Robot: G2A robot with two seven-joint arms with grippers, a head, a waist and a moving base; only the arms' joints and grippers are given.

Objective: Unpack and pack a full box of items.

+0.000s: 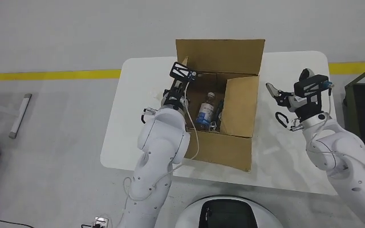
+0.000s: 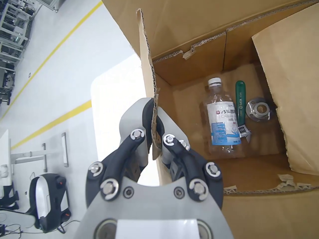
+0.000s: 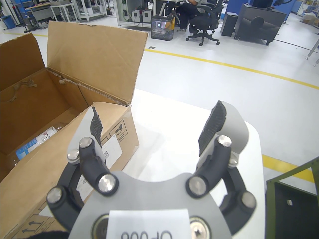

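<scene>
The left flap (image 2: 147,58) of the box (image 1: 219,149) is clamped edge-on between the fingers (image 2: 132,118) of the left gripper (image 2: 154,123), at the box's left side on the table (image 1: 285,154). On the box floor a bottle (image 2: 223,118) is seen lying on its side, with a wrench (image 2: 241,108) just beside it to the right and a flange (image 2: 261,109) next to the wrench; none of the three is unpacked yet. The right flap (image 1: 242,105) is tilted inward over that side of the floor. Farther right, the right gripper (image 3: 157,123) is held above the table, apart from the box, its fingers spread wide with nothing between them. Three risks are judged likely. The ragged cardboard could be torn, or could slip out, if the flap is pulled hard. The lightly loaded box could be dragged or tipped by that pull. A reach from the right could be fouled by the inward flap, since the flange lies near its edge.
</scene>
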